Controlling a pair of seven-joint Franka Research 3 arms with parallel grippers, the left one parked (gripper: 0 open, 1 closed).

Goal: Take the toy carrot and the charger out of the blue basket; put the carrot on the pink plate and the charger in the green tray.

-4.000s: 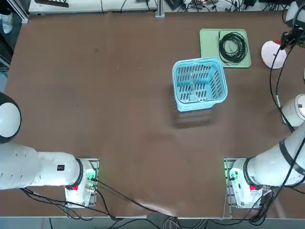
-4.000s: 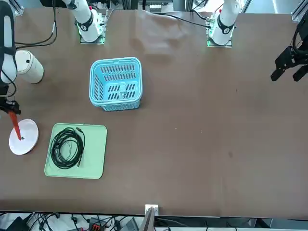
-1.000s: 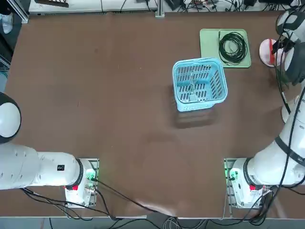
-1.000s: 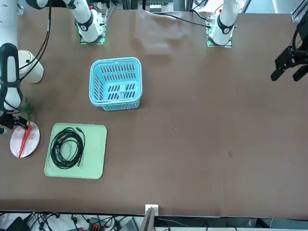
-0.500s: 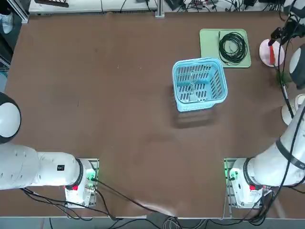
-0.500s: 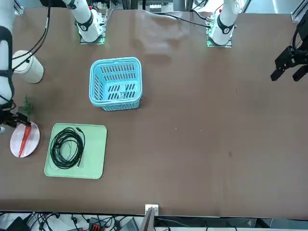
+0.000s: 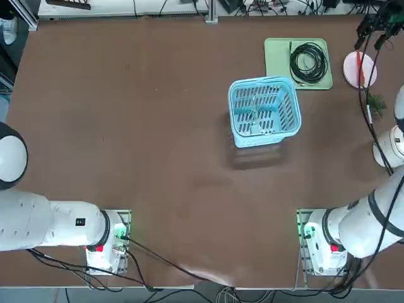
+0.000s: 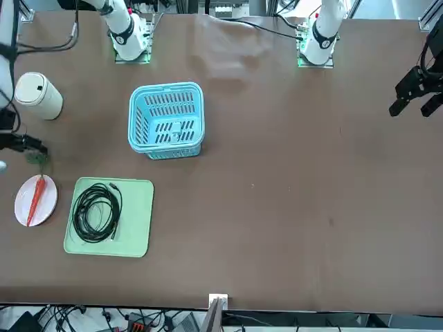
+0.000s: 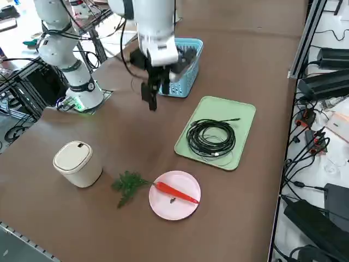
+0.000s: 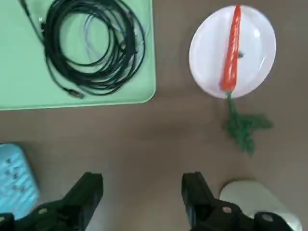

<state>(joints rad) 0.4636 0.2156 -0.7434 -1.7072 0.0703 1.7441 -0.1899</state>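
On the pink plate (image 9: 174, 195), at the table's (image 7: 126, 126) two o'clock corner in the overhead view: the toy carrot (image 9: 175, 191), red-orange body lying flat across the plate, its green leaf tuft (image 9: 128, 185) spilling off the rim onto the table.

Beside the plate, toward nine o'clock overhead: the green tray (image 7: 276, 53), holding a coiled black cable (image 7: 308, 62). No whitish plug shows on the tray.

From the tray toward seven o'clock overhead, close by but apart: the blue basket (image 7: 263, 112), upright on the table. A pale item (image 7: 255, 128) lies on its slatted floor; whether it is the charger cannot be told.

From the plate toward six o'clock overhead, past the leaf tuft: a cream lidded canister (image 9: 77, 163), standing upright.

Above the table, between basket and plate in the side view: the right gripper (image 9: 152, 90), pointing down, fingers (image 10: 86, 195) spread wide with nothing between them, touching no item. In the wrist view the bare table shows between the fingers, with tray, plate and carrot beyond.
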